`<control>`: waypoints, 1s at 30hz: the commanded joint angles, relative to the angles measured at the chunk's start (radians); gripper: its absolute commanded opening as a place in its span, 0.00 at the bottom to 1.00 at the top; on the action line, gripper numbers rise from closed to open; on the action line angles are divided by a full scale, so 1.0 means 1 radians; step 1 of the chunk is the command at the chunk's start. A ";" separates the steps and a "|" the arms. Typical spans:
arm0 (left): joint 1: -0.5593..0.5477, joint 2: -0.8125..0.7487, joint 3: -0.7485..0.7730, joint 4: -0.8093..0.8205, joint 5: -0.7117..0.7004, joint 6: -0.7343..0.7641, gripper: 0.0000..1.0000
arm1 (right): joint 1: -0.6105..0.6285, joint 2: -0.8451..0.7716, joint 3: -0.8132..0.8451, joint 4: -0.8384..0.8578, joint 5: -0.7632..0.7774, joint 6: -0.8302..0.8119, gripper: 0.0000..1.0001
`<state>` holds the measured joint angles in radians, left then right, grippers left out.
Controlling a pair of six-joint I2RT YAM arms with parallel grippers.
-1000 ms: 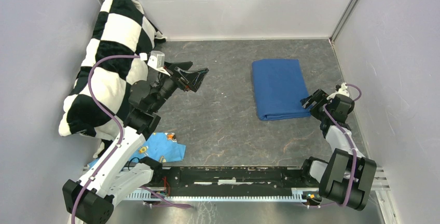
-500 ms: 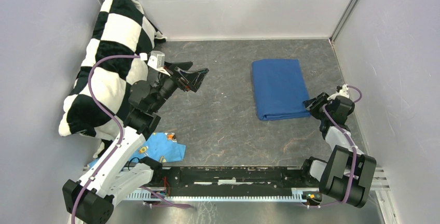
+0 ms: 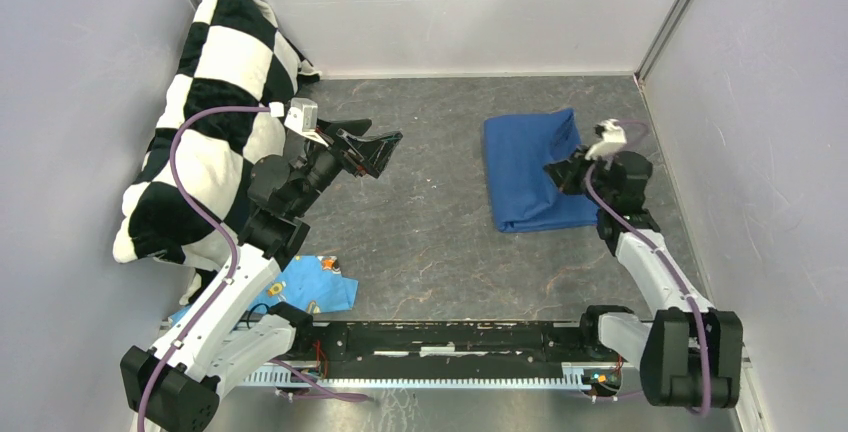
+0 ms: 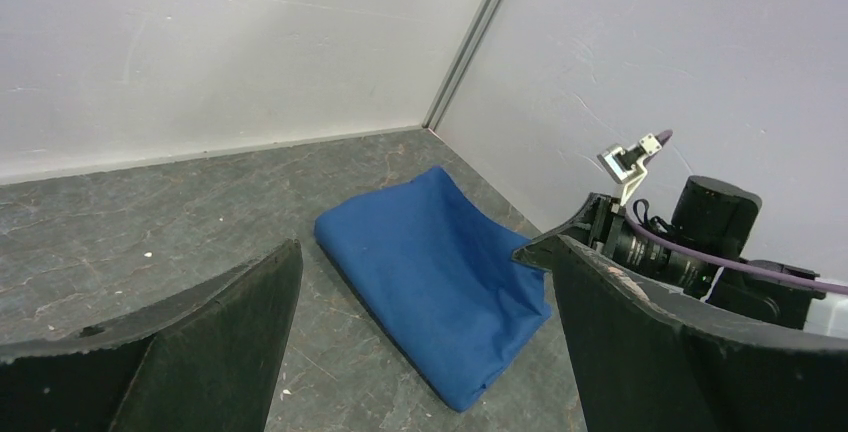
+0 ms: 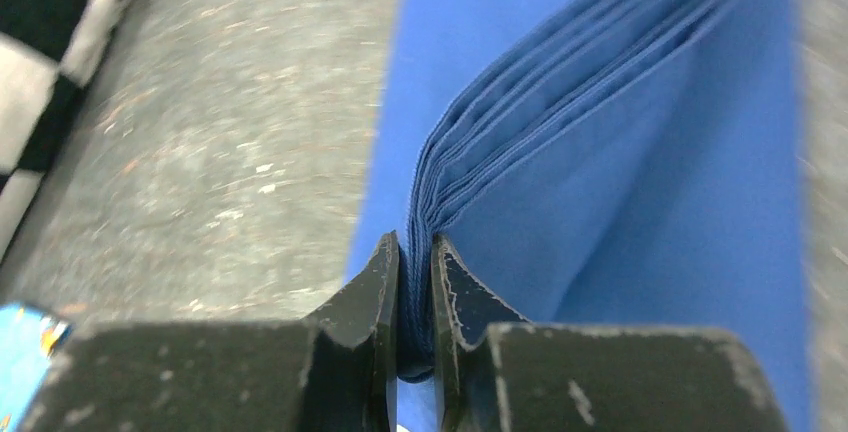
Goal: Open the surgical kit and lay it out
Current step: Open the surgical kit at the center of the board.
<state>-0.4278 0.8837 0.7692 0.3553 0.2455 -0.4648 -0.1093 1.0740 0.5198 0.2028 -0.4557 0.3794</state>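
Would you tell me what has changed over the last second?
The right gripper closed on the right edge of the blue cloth and carried it up and leftward, lifting the layers. The left gripper stayed open and still; the pillow and patterned scrap did not move.

no readable text, labels or numbers

The checkered pillow (image 3: 215, 102) leans against the left wall and fills the far-left corner and left edge of the table (image 3: 440, 252). Just to its right hangs the left gripper (image 3: 380, 147), jaws wide apart. Bare table runs down the middle from far edge to near edge. The dark blue wrap (image 3: 520, 167) takes up the far-right part. The right gripper (image 3: 555, 170) is clamped on a fold at its right side, with the right wall close by. A light blue cloth scrap (image 3: 315, 287) lies at the near-left edge.
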 commanded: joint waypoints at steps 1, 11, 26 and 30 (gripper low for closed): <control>-0.002 -0.005 0.000 0.053 0.003 -0.032 1.00 | 0.214 0.002 0.102 0.009 0.005 -0.076 0.01; 0.000 -0.060 -0.006 0.010 -0.106 0.034 1.00 | 0.748 0.295 0.278 0.059 0.182 -0.013 0.10; 0.000 -0.059 -0.001 0.009 -0.095 -0.002 1.00 | 0.848 0.272 0.347 -0.509 0.918 -0.254 0.81; 0.000 -0.052 0.000 0.011 -0.083 -0.017 1.00 | 0.868 0.310 0.315 -0.642 1.109 -0.250 0.92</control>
<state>-0.4278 0.8288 0.7620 0.3386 0.1585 -0.4641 0.7437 1.3621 0.8696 -0.2317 0.3325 0.1730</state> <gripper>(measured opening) 0.994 0.885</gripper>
